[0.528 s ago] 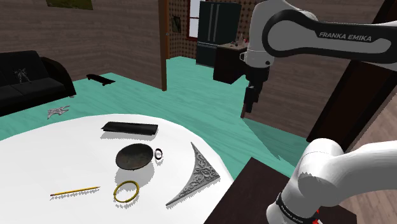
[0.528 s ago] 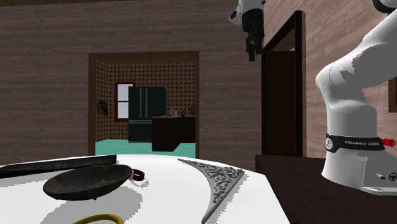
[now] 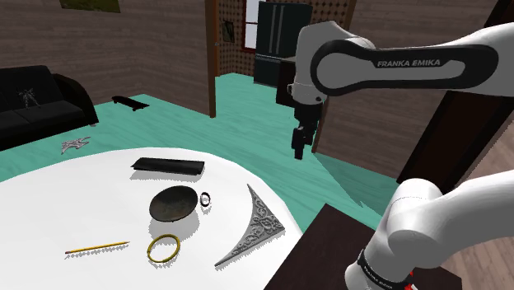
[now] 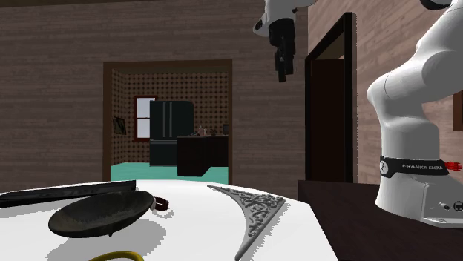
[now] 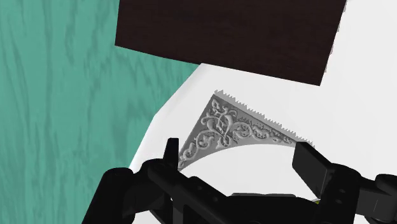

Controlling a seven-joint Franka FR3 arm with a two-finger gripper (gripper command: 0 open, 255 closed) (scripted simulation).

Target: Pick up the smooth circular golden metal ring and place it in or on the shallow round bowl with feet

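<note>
Progress stands at nothing done. The smooth circular golden ring lies flat on the round white table, close to the bottom of the shoulder view. A yellow pencil lies just beside it, toward that view's left. Behind the ring, near but not touching it, sits the dark shallow round bowl, which has nothing in it; the second exterior view shows it standing on short feet. A small dark loop lies just beside the bowl on the shoulder view's right. Farther that way lies a grey ornate triangular bracket, and beyond the bowl a flat black bar.

By my judgement the whole job is left: reaching the ring, closing on it, lifting it, carrying it the short way to the bowl and letting go.

The white arm rises from the dark brown stand at the shoulder view's lower right. It bends high, and its forearm runs across the top of that view toward the left. The wrist is turned down, so the black gripper hangs pointing downward, high above the table and well apart from the ring. In the wrist view its two fingers stand apart with nothing between them. Below them lie the bracket, the table's edge, the teal floor and the stand's top, so the hand seems to hang near the table's edge on the stand's side. Far off, a black fridge shows through a doorway.
</note>
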